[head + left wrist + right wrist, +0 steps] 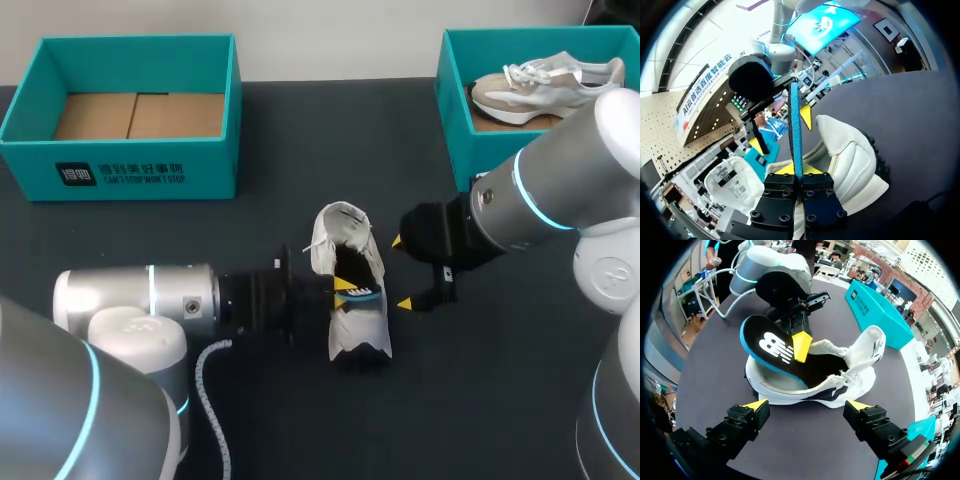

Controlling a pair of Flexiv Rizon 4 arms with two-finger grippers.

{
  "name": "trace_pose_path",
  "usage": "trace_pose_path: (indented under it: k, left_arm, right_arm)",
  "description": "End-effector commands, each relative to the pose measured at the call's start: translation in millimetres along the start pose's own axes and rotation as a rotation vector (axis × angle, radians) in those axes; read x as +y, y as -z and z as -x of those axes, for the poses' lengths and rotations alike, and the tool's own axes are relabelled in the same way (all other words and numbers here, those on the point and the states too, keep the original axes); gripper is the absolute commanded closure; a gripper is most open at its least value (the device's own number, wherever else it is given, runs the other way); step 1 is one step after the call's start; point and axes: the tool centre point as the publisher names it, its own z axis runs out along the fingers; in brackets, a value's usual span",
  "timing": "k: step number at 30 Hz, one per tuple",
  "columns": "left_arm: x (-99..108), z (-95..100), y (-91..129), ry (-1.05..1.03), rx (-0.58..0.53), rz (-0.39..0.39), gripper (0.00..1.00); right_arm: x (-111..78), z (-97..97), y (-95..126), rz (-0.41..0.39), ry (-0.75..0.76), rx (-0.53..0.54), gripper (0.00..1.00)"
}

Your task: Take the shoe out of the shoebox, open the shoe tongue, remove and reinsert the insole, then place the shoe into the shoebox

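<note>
A white shoe (350, 225) lies on the dark table, its tongue (871, 342) folded open. My left gripper (345, 287) is shut on the black, blue-edged insole (767, 347), which tilts up out of the shoe's heel end while its front stays inside. In the left wrist view the insole (796, 130) stands edge-on between the fingers of my left gripper (801, 170), beside the shoe (850, 160). My right gripper (402, 272) hangs open just right of the shoe, touching nothing. From the right wrist, the shoe (830, 385) lies ahead of the spread right gripper (807, 405).
A teal shoebox (455, 110) at the back right holds a second white shoe (545, 85). Another teal box (130, 160) with a cardboard floor stands at the back left. Dark table surface lies open in front of the shoe.
</note>
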Motion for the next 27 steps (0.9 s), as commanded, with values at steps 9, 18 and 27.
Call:
trace_pose_path:
  k: [9, 18, 27]
  left_arm:
    - [-1.8, 2.6, 0.5, -0.029, 0.025, 0.018, 0.7]
    - [-21.8, 11.6, 6.2, -0.044, 0.029, 0.011, 0.61]
    - [-35.8, 3.7, 7.7, -0.053, 0.082, 0.013, 0.77]
  right_arm:
    - [0.0, -1.5, 0.3, -0.001, 0.0, -0.002, 0.0]
    - [0.0, -1.5, 0.3, -0.001, 0.0, -0.002, 0.0]
    - [0.0, -1.5, 0.3, -0.001, 0.0, -0.002, 0.0]
